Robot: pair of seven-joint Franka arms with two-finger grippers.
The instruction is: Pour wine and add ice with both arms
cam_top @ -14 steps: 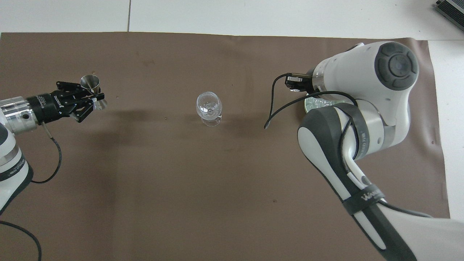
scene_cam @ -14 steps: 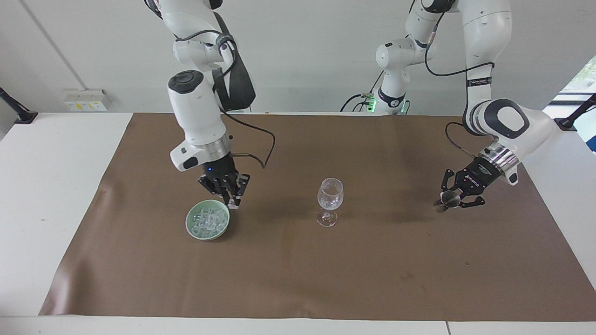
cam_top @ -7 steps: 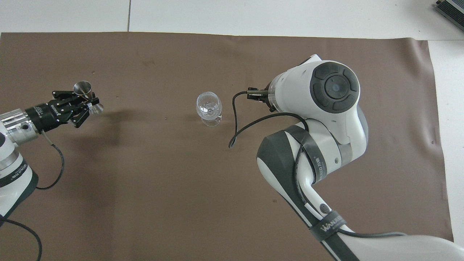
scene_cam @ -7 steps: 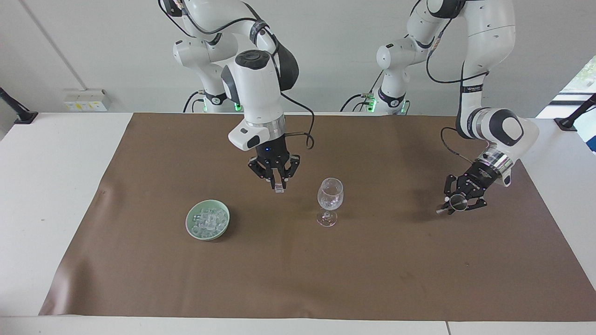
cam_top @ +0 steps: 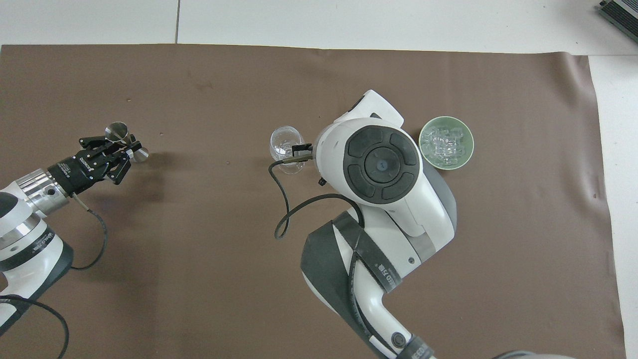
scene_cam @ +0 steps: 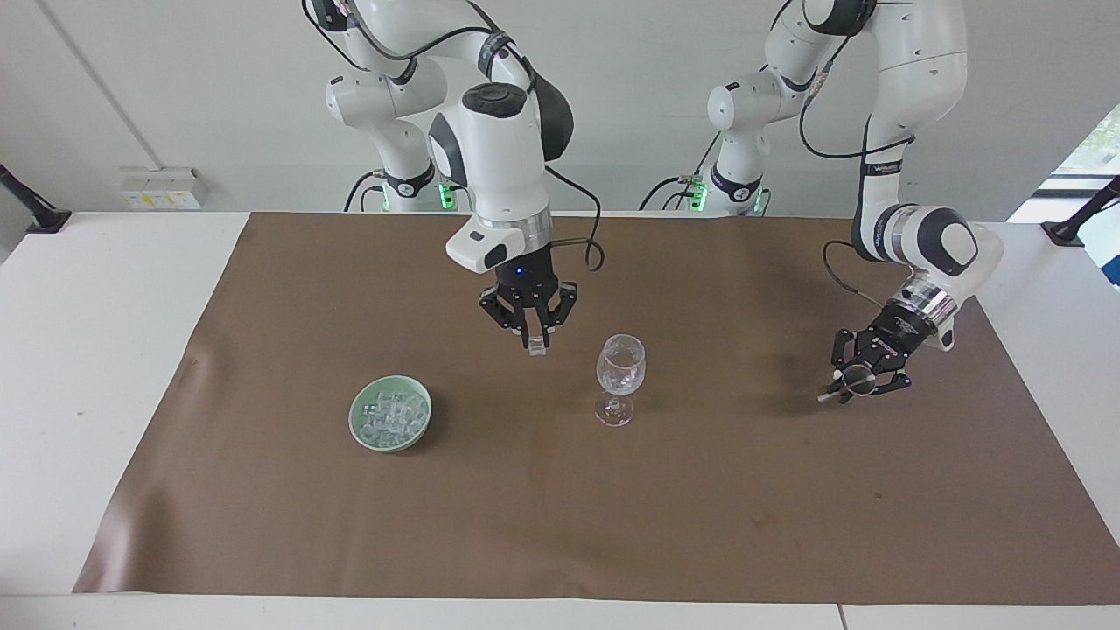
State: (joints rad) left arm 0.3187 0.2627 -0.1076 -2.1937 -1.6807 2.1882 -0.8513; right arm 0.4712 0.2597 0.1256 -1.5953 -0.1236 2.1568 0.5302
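The right gripper (scene_cam: 535, 343) pinched an ice cube (scene_cam: 536, 351) at ten o'clock of the wine glass (scene_cam: 620, 365). It should centre over the rim before letting go. The left gripper (scene_cam: 862, 378), at the glass's three o'clock, clamped a steel jigger (scene_cam: 857, 379) and lowered it.

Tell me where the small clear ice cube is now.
The small clear ice cube is held in the right pincer, above the brown mat, between the green bowl and the clear wine glass.

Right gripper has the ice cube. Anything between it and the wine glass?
Nothing visible. The right gripper holds the ice cube above the brown mat, between the green bowl and the wine glass. Only bare mat lies under the stretch to the glass.
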